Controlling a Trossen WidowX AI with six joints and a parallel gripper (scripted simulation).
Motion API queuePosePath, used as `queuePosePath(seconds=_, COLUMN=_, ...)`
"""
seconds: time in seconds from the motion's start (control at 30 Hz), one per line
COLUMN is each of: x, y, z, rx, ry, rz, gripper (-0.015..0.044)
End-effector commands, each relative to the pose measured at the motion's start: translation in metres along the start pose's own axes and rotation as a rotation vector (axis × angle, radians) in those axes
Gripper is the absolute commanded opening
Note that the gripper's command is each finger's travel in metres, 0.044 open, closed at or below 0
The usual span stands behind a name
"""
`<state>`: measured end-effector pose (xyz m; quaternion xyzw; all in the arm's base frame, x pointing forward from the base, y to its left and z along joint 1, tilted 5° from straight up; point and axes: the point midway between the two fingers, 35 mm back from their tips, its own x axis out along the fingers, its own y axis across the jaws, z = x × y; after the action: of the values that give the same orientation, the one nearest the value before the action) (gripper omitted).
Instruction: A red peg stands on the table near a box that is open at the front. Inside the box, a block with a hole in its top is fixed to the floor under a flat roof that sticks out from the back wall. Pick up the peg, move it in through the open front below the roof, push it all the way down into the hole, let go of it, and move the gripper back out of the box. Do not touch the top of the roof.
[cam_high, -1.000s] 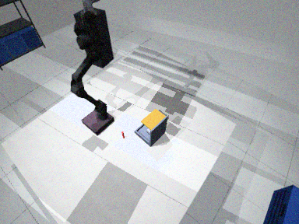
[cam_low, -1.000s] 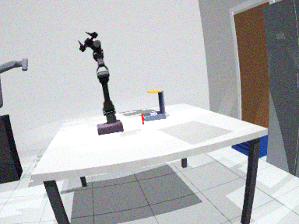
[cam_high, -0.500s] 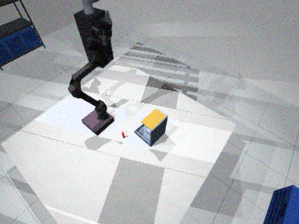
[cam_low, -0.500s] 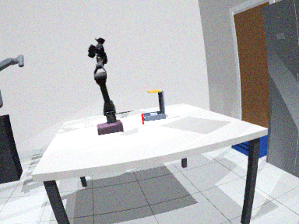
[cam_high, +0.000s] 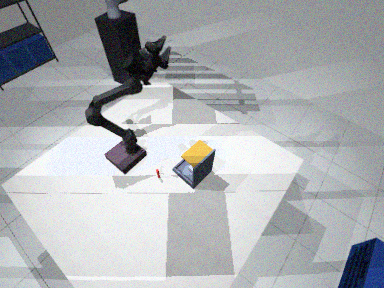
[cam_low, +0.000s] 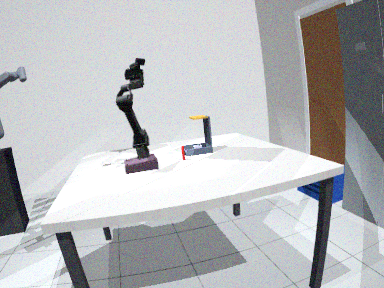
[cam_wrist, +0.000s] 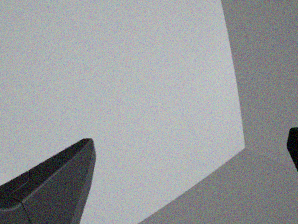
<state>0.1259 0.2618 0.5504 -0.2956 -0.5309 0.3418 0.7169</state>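
Observation:
The red peg (cam_high: 158, 173) (cam_low: 183, 153) stands upright on the white table, between the arm's base and the box. The dark blue-grey box (cam_high: 204, 170) (cam_low: 208, 135) has a low tray-like floor and a tall back wall. The yellow roof (cam_high: 198, 152) (cam_low: 198, 118) sticks out from the top of that wall over the floor. The block and its hole are too small to make out under the roof. My gripper (cam_high: 167, 43) (cam_wrist: 194, 143) is open and empty, high above the table and far from peg and box. The wrist view shows neither of them.
The arm's purple-brown base (cam_high: 125, 157) (cam_low: 141, 164) stands on the table (cam_high: 120, 230) (cam_low: 200, 190) to the left of the peg. A dark pedestal (cam_high: 119, 45) stands on the floor beyond the table. A blue container (cam_high: 364, 267) is at the lower right.

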Motion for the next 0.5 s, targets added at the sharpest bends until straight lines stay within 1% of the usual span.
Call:
queuePosePath(seconds=0.0, x=-0.014, y=0.018, z=-0.04, rx=-0.131, ry=0.154, rz=0.052, gripper=0.044)
queuePosePath(seconds=0.23, x=-0.046, y=0.043, z=-0.1, rx=-0.324, ry=0.377, rz=0.162, gripper=0.044)
queuePosePath(seconds=0.47, x=-0.09, y=0.064, z=-0.153, rx=-0.505, ry=0.586, rz=0.307, gripper=0.044)
